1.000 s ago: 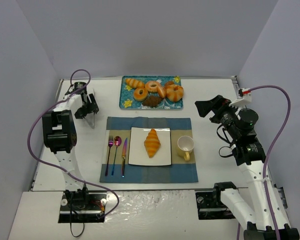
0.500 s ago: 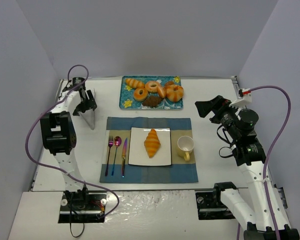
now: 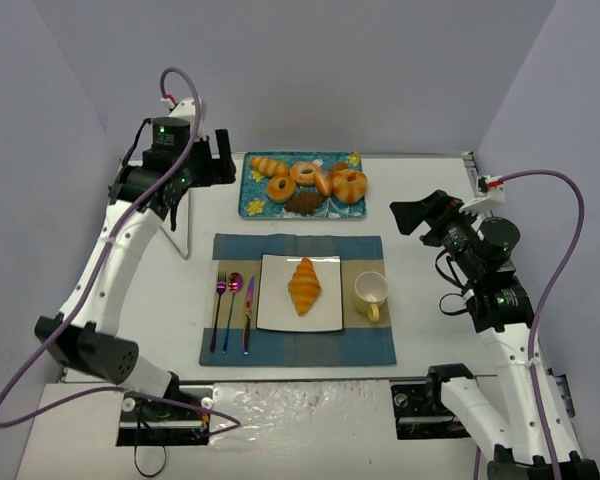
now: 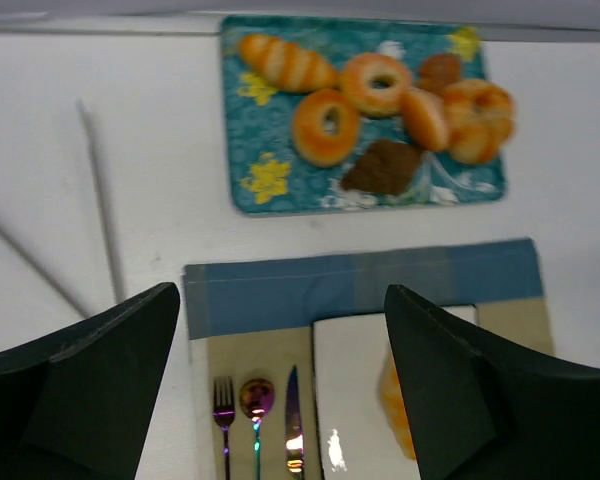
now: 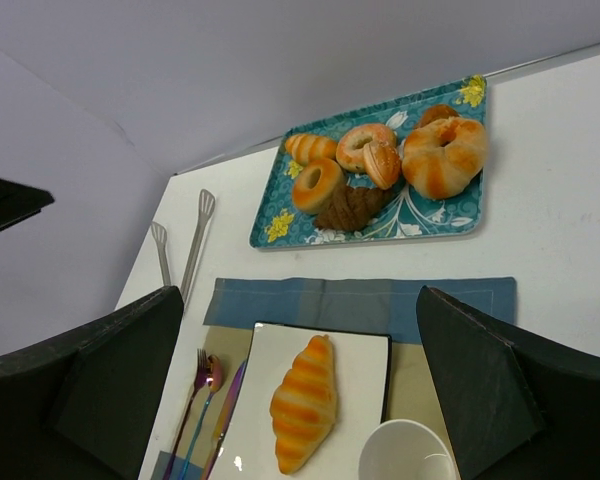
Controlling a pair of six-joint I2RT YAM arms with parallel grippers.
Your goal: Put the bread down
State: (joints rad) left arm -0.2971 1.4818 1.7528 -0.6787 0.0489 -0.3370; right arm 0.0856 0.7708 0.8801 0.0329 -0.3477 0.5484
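The bread (image 3: 303, 285), a golden-orange ridged croissant, lies on the white square plate (image 3: 276, 310) in the middle of the placemat. My left gripper (image 3: 218, 158) hangs high at the back left, beside the pastry tray, open and empty. In the left wrist view its fingers (image 4: 90, 390) frame the plate (image 4: 350, 390), and the bread (image 4: 392, 410) peeks out beside the right finger. My right gripper (image 3: 410, 215) hovers at the right, open with nothing in it. The right wrist view looks between that gripper's (image 5: 300, 385) fingers at the bread (image 5: 303, 403) on the plate (image 5: 365, 355).
A teal tray (image 3: 252, 205) at the back holds donuts and other pastries, one of them dark brown. A yellow mug (image 3: 371, 292) stands right of the plate. A fork, spoon and knife (image 3: 233, 310) lie to its left. Metal tongs (image 3: 180, 235) lie on the table at left.
My left arm has lifted away from the tongs and swung up and back toward the tray's left end, jaws a little wider. The right arm, bread and tongs have not moved.
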